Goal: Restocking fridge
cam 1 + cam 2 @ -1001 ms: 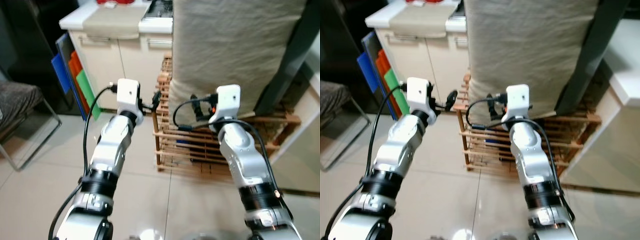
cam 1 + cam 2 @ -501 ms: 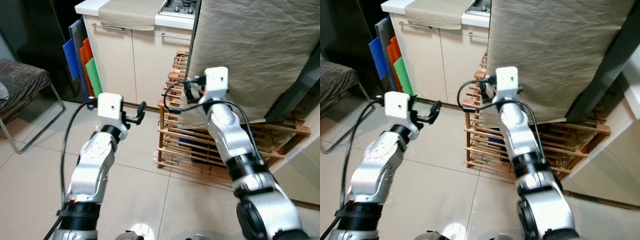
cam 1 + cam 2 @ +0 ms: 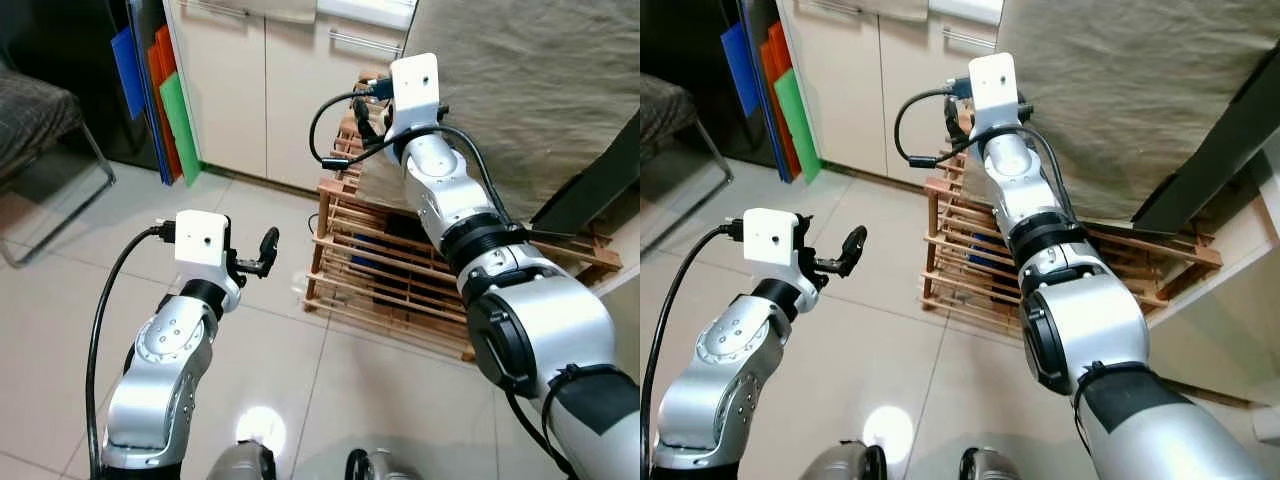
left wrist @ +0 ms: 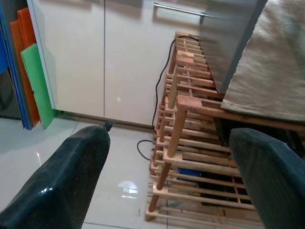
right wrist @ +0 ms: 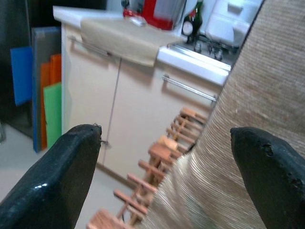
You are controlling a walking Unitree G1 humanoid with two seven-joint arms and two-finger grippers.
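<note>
Wood, cloth and gloss underfoot

The slatted rack [image 3: 380, 290] is bare pale wood; over it at one o'clock hangs a coarse-woven beige cloth [image 3: 520, 90], matt and ribbed. The floor tiles [image 3: 90, 300] are glossy and throw back the light. The cabinet doors [image 4: 124, 62] are smooth cream with a brushed metal handle [image 4: 181, 10]. The left gripper [image 4: 169, 181] has glossy black plastic fingers [image 4: 71, 181].

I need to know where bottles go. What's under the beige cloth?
The beige cloth drapes a tall bulky thing, hidden, standing on a wooden slatted rack. Something blue and dark sits on the rack's shelves, unclear.
</note>
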